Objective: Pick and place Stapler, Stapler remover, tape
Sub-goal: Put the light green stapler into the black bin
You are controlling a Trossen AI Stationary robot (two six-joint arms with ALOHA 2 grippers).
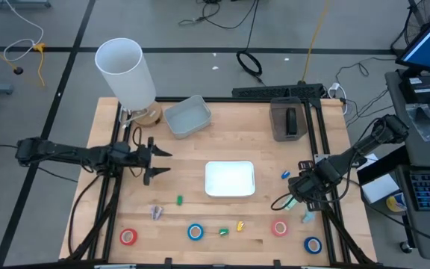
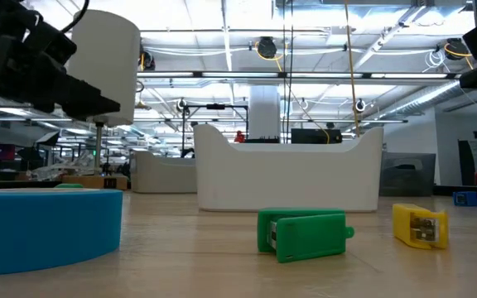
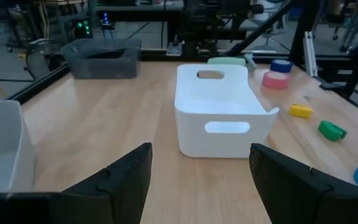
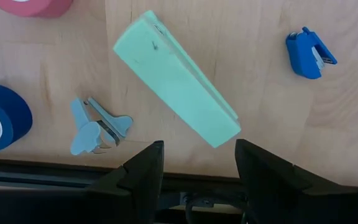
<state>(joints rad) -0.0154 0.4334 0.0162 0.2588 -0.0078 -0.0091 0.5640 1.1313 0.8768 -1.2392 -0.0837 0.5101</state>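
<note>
A mint-green stapler (image 4: 176, 78) lies flat on the wooden table near its right edge. My right gripper (image 4: 199, 144) hangs open above it, pointing down, with the stapler's one end below the gap between the fingers. A pale blue stapler remover (image 4: 95, 127) lies beside the stapler. Tape rolls sit along the near edge: red (image 1: 128, 237), blue (image 1: 195, 232), red (image 1: 279, 228), blue (image 1: 313, 244). My left gripper (image 1: 167, 162) is open and level at the table's left, pointing at the white bin (image 1: 230, 179), with nothing between its fingers.
Small coloured pieces lie about: green (image 2: 301, 234), yellow (image 2: 421, 225), blue (image 4: 308, 53), a greyish one (image 1: 156, 212). At the back stand a grey tray (image 1: 187, 116), a white cylinder (image 1: 125, 71) and a dark holder (image 1: 287, 119). Black frame rails (image 1: 323, 149) run along both sides.
</note>
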